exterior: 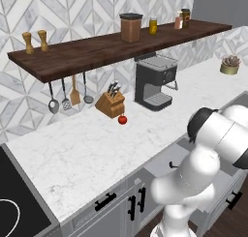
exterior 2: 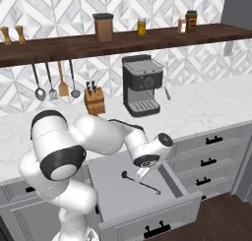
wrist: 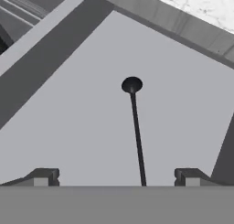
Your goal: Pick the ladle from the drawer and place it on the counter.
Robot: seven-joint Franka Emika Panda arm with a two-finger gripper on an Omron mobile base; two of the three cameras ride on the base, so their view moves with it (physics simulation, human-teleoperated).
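Note:
The drawer [exterior 2: 123, 195] stands pulled out below the counter [exterior 2: 197, 109], its pale grey floor bare around the ladle. The thin black ladle [exterior 2: 147, 185] lies flat on that floor, bowl to the left and handle running toward the front right corner. My gripper [exterior 2: 141, 174] hangs well above the ladle, over its handle. In the hand view the ladle [wrist: 135, 127] runs straight up between my fingertips [wrist: 45, 176], bowl at the far end. The gripper [wrist: 116, 177] is open, with the handle passing below the gap, a little toward the right fingertip and untouched. The counter's edge [wrist: 205, 8] shows beyond the drawer [wrist: 68, 127].
On the counter [exterior: 87, 149] stand a coffee machine [exterior 2: 141, 85], a knife block [exterior 2: 94, 100] and a red tomato [exterior: 122, 119]. Utensils [exterior 2: 51, 82] hang under the wooden shelf [exterior 2: 123, 41]. Shut drawers [exterior 2: 211, 161] lie to the right; a cooktop [exterior: 14, 202] lies at the left.

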